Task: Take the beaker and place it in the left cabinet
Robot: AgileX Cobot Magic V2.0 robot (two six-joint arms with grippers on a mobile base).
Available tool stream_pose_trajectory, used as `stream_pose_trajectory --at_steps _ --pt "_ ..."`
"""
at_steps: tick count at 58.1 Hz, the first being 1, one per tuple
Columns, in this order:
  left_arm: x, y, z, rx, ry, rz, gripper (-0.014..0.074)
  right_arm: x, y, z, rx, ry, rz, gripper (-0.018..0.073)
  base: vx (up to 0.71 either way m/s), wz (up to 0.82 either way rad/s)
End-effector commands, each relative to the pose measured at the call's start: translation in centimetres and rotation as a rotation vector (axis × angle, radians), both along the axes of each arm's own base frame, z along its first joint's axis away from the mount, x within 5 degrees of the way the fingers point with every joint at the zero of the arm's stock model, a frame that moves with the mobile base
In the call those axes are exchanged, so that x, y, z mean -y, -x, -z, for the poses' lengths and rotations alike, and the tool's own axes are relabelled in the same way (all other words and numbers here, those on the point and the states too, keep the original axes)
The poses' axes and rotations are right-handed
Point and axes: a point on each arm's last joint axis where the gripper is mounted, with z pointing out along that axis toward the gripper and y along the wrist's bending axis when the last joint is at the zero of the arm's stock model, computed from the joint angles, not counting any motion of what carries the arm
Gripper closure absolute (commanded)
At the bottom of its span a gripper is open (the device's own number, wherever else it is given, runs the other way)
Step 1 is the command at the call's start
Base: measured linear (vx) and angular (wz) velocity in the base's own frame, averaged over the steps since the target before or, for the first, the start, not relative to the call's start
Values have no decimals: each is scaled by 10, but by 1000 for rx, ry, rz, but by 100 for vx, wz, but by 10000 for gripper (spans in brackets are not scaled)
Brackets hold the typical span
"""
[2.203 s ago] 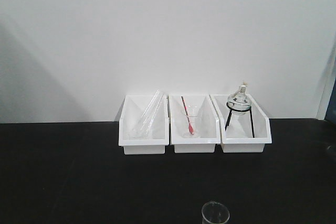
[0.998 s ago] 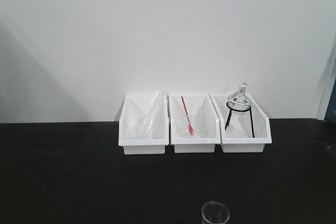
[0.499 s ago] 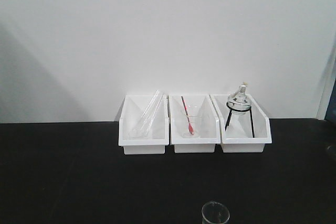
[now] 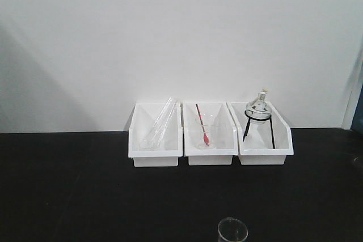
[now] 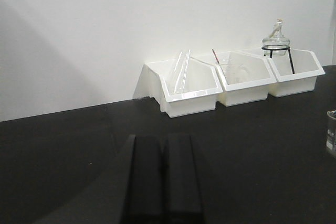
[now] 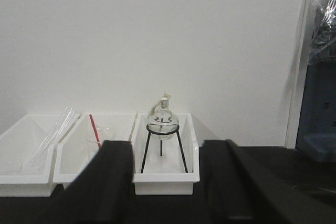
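Three white plastic bins (image 4: 210, 158) are standing in a row well ahead of both my hands, against the white wall (image 4: 170, 38). I am holding my left gripper (image 5: 164, 145) with its black fingers pressed together and nothing between them. The small clear glass beaker (image 4: 232, 232) is sitting upright on the black tabletop (image 4: 68, 196), off to this hand's right and a little forward. I am holding my right gripper (image 6: 167, 153) wide open and empty, with the round glass flask on its black wire stand (image 6: 163, 121) straight ahead of it
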Motion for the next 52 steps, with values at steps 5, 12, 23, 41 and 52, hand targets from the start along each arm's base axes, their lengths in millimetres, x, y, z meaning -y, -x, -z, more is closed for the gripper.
stream_pose_trajectory --at_steps 5,12,23,41,52 --pt "0 1 -3 81 33 2 595 3 1 -23 138 -74 29 -123 0 0" --pt "0 1 -3 81 33 2 595 4 1 -23 137 -78 31 -169 0 0" --pt "0 1 -3 81 33 2 595 4 2 -24 153 -81 32 -146 0 0" --pt "0 1 -3 81 33 2 595 -9 -31 -6 142 190 -66 -52 0 0" --pt "0 1 -3 81 33 2 595 -18 -62 26 28 89 -173 -35 0 0"
